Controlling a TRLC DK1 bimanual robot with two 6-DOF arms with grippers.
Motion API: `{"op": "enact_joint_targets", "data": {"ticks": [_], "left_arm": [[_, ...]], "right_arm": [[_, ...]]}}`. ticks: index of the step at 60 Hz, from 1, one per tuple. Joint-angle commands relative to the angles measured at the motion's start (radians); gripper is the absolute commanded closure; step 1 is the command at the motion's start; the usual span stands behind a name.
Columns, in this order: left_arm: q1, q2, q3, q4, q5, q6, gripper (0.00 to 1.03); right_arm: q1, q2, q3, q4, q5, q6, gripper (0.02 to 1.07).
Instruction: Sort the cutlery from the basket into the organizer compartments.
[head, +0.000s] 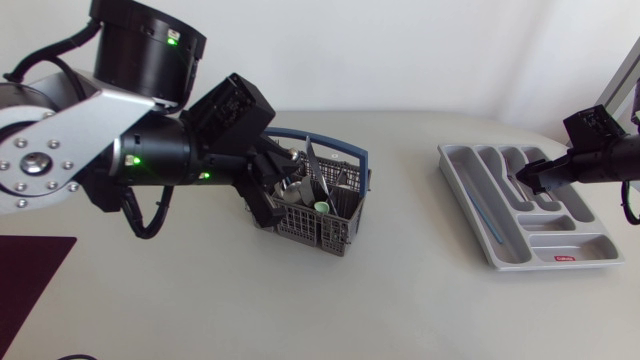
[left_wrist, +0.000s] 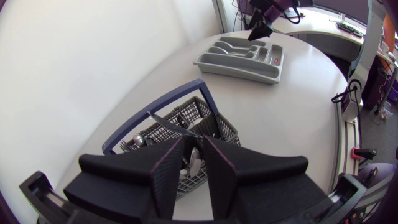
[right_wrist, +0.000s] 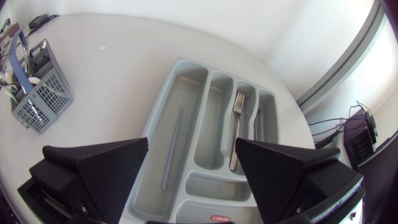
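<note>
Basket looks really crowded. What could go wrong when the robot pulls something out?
The cutlery in the basket stands packed together, so the left gripper might drag a neighbouring piece out or tip the basket. The knife leaning across could snag too.

In the head view, our widest free stretch of table (head: 410, 290) runs through the middle and lower centre of the frame, between the basket (head: 310, 228) and the organizer (head: 560, 245), which sit well apart. Left of centre, our left arm (head: 150, 155) and left gripper (head: 275, 190) crowd the basket's left side. Its blue handle (head: 340, 145) arches over the upright cutlery (head: 315, 180). At the right, our right gripper (head: 522, 180) hangs spread wide over the organizer's middle compartments. A dark mat (head: 30, 270) lies at lower left.
</note>
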Motion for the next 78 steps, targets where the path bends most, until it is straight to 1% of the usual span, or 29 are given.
{"op": "enact_joint_targets", "data": {"ticks": [1,11,20,31,38,43,50,63,78], "left_arm": [[0.018,-0.031,-0.049,-0.018,0.029,0.004,0.80],[0.027,-0.045,-0.100,-0.027,0.071,0.055,0.80],[0.061,-0.025,-0.134,-0.014,0.118,0.088,0.80],[0.084,0.016,-0.166,0.035,0.124,0.140,0.80],[0.086,0.047,-0.183,0.077,0.124,0.168,0.80],[0.086,0.062,-0.198,0.123,0.124,0.182,0.80],[0.089,0.085,-0.203,0.173,0.124,0.194,0.80],[0.101,0.131,-0.178,0.206,0.123,0.208,0.80],[0.110,0.078,-0.155,0.209,0.115,0.197,0.80]], "right_arm": [[0.027,-0.047,-0.050,-0.021,-0.006,-0.010,0.06],[0.093,-0.119,-0.102,-0.043,-0.006,-0.009,0.06],[0.150,-0.174,-0.156,-0.050,-0.006,-0.004,0.06],[0.208,-0.224,-0.217,-0.050,-0.011,0.000,0.06],[0.228,-0.231,-0.257,-0.035,-0.028,0.002,0.06],[0.239,-0.231,-0.280,-0.009,-0.029,-0.001,0.06],[0.241,-0.230,-0.295,0.000,-0.060,-0.010,0.06],[0.245,-0.225,-0.326,0.040,-0.075,-0.021,0.06],[0.245,-0.207,-0.349,0.072,-0.077,-0.040,0.06]]}}
